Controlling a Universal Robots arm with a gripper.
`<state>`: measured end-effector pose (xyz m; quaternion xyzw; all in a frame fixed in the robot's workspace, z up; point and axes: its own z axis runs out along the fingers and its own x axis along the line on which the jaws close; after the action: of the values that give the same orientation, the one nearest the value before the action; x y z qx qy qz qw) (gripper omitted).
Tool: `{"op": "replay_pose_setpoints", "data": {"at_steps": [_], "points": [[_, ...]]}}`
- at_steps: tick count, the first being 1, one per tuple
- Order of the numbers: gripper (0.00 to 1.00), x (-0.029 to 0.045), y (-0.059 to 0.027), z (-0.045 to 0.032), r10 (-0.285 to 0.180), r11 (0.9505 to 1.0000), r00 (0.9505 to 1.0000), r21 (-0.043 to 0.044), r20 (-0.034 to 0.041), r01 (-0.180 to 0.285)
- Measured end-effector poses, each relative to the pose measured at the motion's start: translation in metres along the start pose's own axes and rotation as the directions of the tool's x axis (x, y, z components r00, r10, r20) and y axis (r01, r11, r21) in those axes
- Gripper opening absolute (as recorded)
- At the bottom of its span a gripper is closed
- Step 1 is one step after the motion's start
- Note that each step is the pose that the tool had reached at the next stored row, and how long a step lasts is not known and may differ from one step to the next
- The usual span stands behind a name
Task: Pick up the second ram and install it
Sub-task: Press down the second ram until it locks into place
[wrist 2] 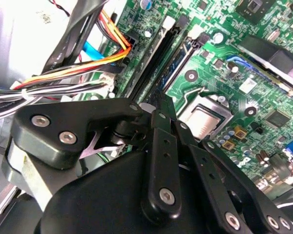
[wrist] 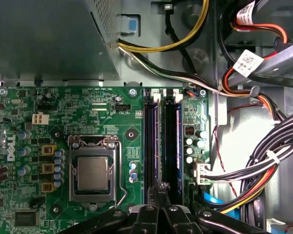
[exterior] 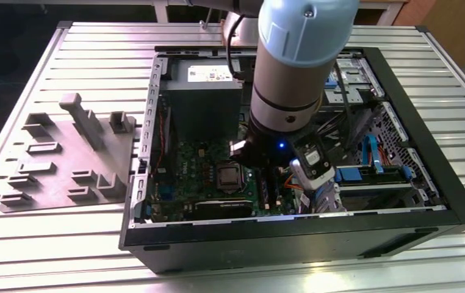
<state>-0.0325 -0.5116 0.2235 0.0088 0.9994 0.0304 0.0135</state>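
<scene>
The black hand (wrist: 160, 204) hangs over the green motherboard's (wrist: 88, 112) long black slots (wrist: 150, 146), fingers drawn together, seemingly pressing the dark ram stick (wrist: 172, 146) into place.

ribbed metal table (exterior: 69, 73), dark floor (exterior: 5, 36) behind, wooden furniture (exterior: 452, 24) at corner

Ribbed bare metal tabletop (exterior: 94, 244), dull silver sheen. The computer case (exterior: 298, 235) shows matt black outer walls. Glossy green motherboard (wrist: 88, 107), its processor lid (wrist: 93, 173) brushed metal. Matt black plastic-looking tool (wrist: 158, 204) links, shiny metal rivets. Grey matt plastic fixture tray (exterior: 61, 159).
</scene>
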Motion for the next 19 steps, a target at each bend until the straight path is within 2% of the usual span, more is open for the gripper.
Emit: {"op": "replay_pose_setpoints", "data": {"at_steps": [6, 14, 19], "points": [[0.1, 0.0, 0.0, 0.0004, 0.0, 1.0, 1.0, -0.0001, 0.0, 0.0], [0.1, -0.0001, -0.0072, 0.0002, 0.0, 1.0, 1.0, -0.0001, 0.0, 0.0], [0.1, 0.0, -0.0077, 0.0034, 0.0, 1.0, 1.0, 0.0007, -0.0002, 0.0]]}}
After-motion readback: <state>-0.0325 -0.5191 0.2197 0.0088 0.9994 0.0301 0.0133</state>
